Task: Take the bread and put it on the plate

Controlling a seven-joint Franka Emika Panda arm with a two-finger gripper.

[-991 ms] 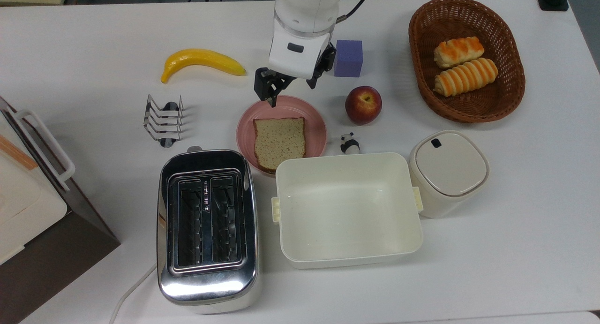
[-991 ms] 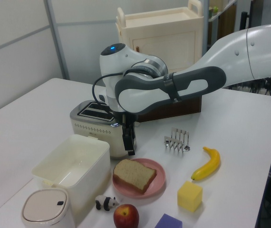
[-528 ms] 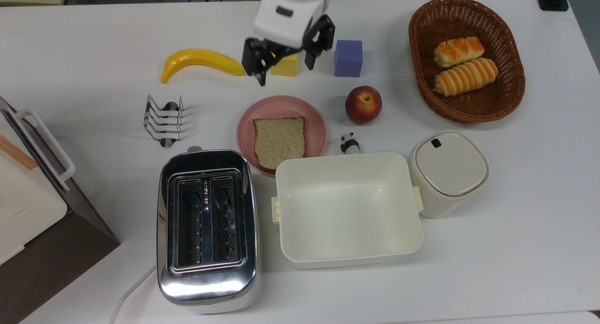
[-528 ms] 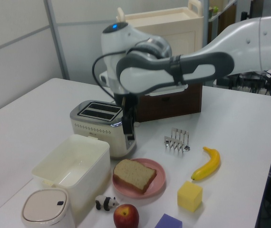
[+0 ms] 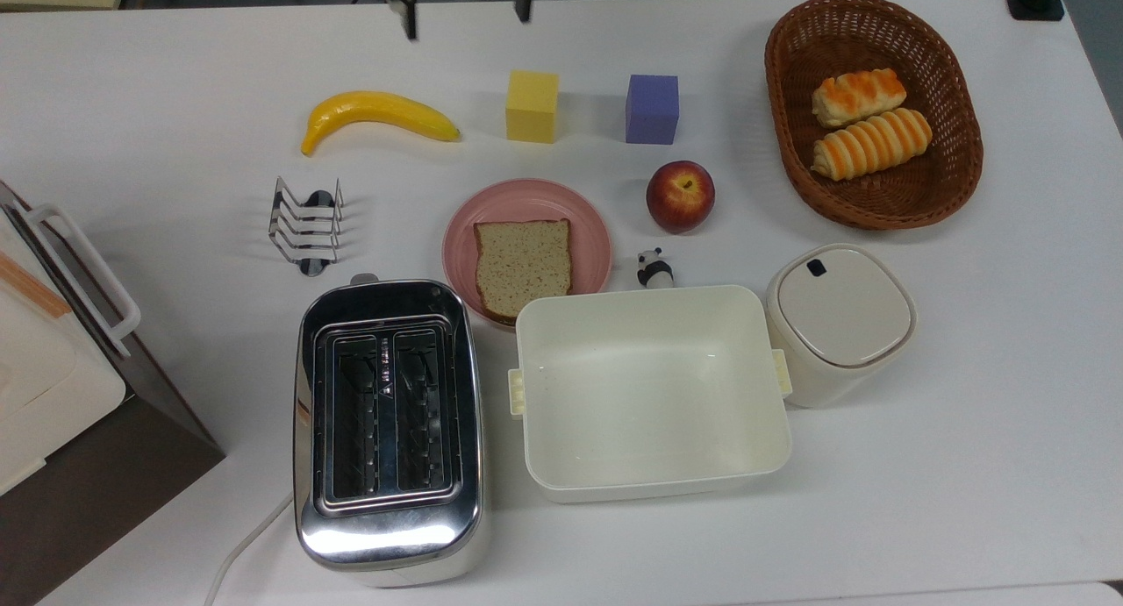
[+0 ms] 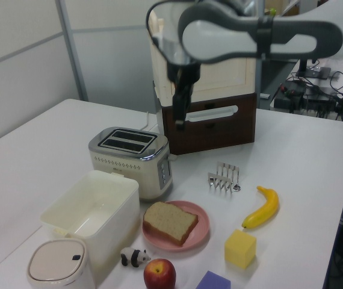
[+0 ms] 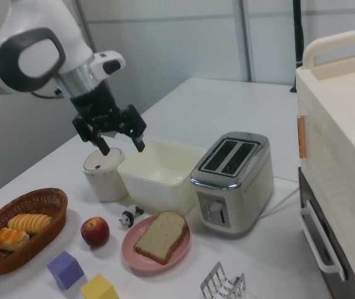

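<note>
Bread [image 5: 523, 265]: flat on plate [image 5: 590, 234], beside the toaster [image 5: 389, 424] on the bench [image 5: 965, 413]. My pincer [image 7: 119, 142]: high above, fingers spread, empty.

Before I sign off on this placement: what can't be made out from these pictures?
- Near rim of the round pink plate: in the top view, tucked behind the chrome toaster and the cream rectangular tub.
- Underside of the speckled tan bread slice: hidden in every view, so flat seating is unconfirmed.
- The tool: cut off by the top view's upper edge; open and empty in the right view.
</note>
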